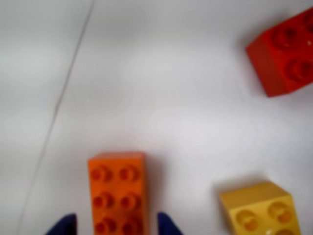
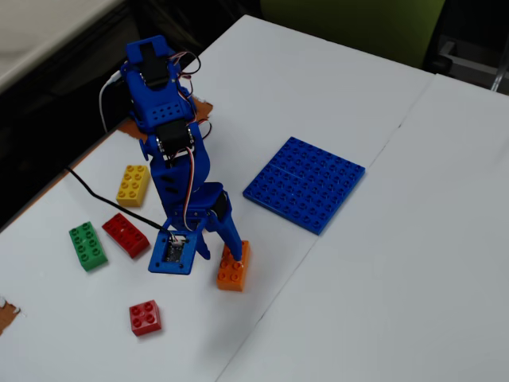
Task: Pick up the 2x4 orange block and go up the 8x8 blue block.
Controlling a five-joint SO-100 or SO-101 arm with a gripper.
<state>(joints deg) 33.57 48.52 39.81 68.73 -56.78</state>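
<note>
The 2x4 orange block (image 1: 117, 193) lies flat on the white table, its long side pointing away from me in the wrist view. My gripper (image 1: 115, 224) is open and still above its near end. One blue fingertip (image 1: 63, 225) stands to the left and one to the right, each with a gap to the block. In the fixed view the gripper (image 2: 223, 253) is a little above the orange block (image 2: 233, 270). The 8x8 blue block (image 2: 305, 183) lies flat to the upper right of it, apart from it; it is out of the wrist view.
A red brick (image 1: 286, 54) and a yellow brick (image 1: 259, 208) lie right of the orange block. The fixed view shows a yellow brick (image 2: 133, 185), a red brick (image 2: 126, 235), a green brick (image 2: 88, 245), a small red brick (image 2: 145, 317) and a table seam (image 2: 318, 239).
</note>
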